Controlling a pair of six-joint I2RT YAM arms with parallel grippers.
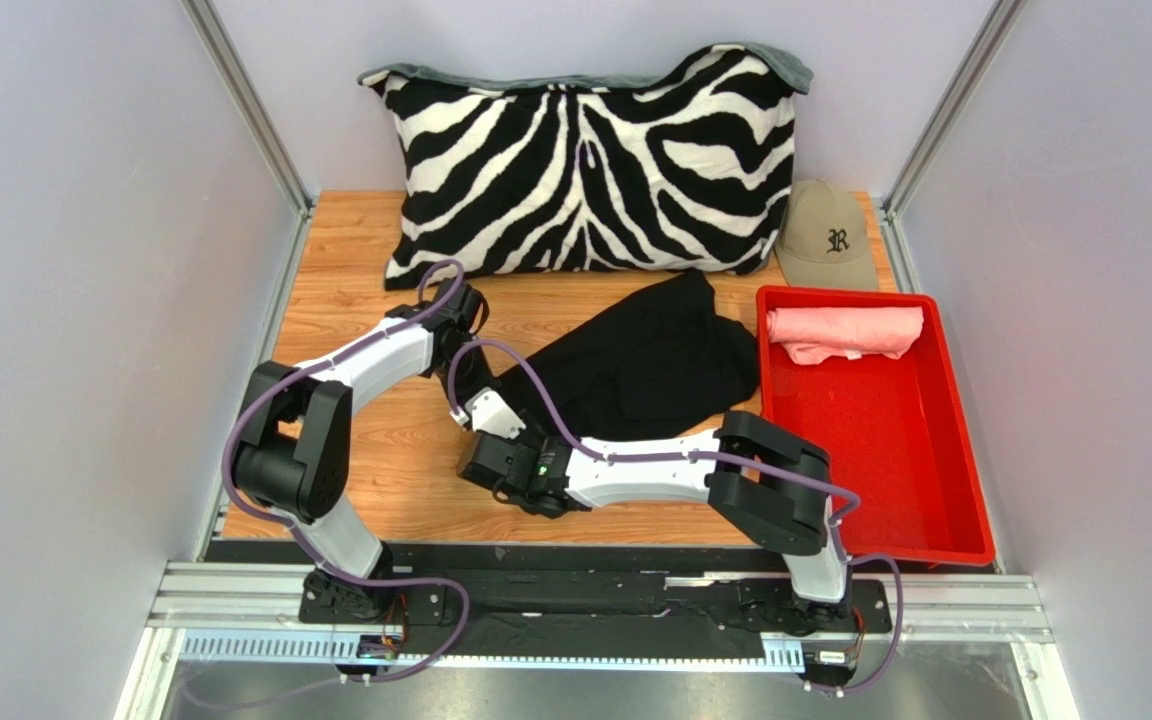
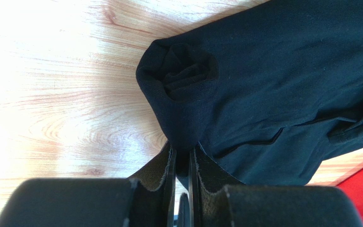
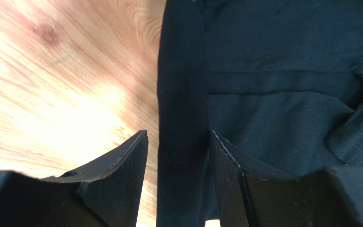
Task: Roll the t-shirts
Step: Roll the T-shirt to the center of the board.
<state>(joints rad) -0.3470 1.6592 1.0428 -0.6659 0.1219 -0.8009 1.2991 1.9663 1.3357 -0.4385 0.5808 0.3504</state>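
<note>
Black t-shirt [image 2: 273, 94] lay partly folded on the wooden table [image 1: 357, 285], left gripper [image 2: 182, 153] pinched narrow on its rolled corner, right gripper [image 3: 178, 137] jaws apart astride a folded edge, salmon t-shirt [image 1: 845, 330] bundled in the red bin [image 1: 898, 480]

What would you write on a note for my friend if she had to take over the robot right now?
Left gripper: shut, pinching the black t-shirt at its rolled-up end.
Right gripper: open, jaws on either side of the same shirt's edge, not gripping.
Pink t-shirt: rolled, lying at the far end of the red bin.
Done: the pink shirt looks finished.
Left: the black shirt lies on the table, only partly rolled; finish rolling it.
</note>
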